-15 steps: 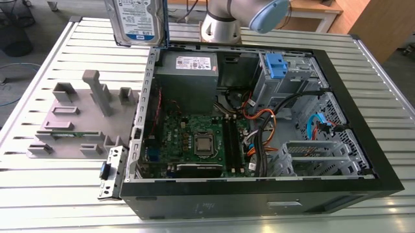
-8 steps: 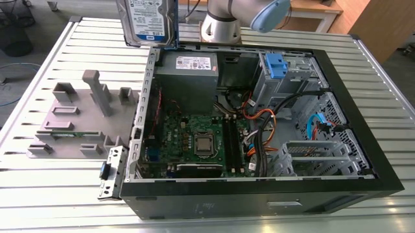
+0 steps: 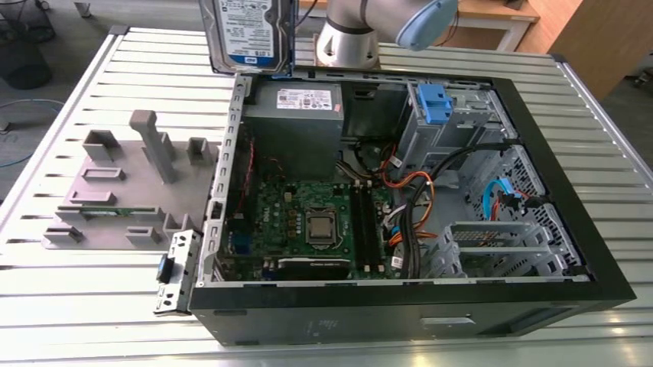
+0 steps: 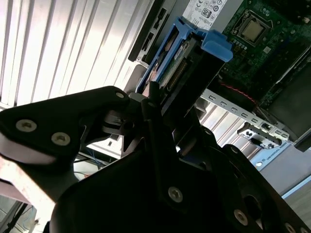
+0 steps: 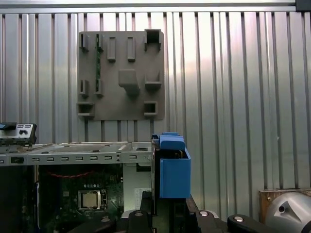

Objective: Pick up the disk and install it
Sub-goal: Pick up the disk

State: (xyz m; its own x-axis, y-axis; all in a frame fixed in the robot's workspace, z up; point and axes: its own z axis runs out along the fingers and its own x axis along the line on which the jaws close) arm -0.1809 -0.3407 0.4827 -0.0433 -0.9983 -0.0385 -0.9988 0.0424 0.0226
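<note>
A robotics workshop, going by the slatted metal bench (image 3: 582, 115), opened computer case (image 3: 408, 310) and robot arm (image 3: 352, 34).

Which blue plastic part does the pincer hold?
The blue carrier frame around the disk, held in the air; the other, a blue latch, sits inside the computer case.

Little print clear enough to read. White-and-blue label (image 3: 253, 23) on the disk (image 3: 252, 42), top of frame, left of centre in exterior view: rows of tiny print, illegible. White sticker (image 3: 306, 98) on grey power-supply box (image 3: 296, 141), upper middle: barcode-type marks, text too small. In second wrist view the sticker (image 4: 206, 10) shows cert-style symbols, no words legible
</note>
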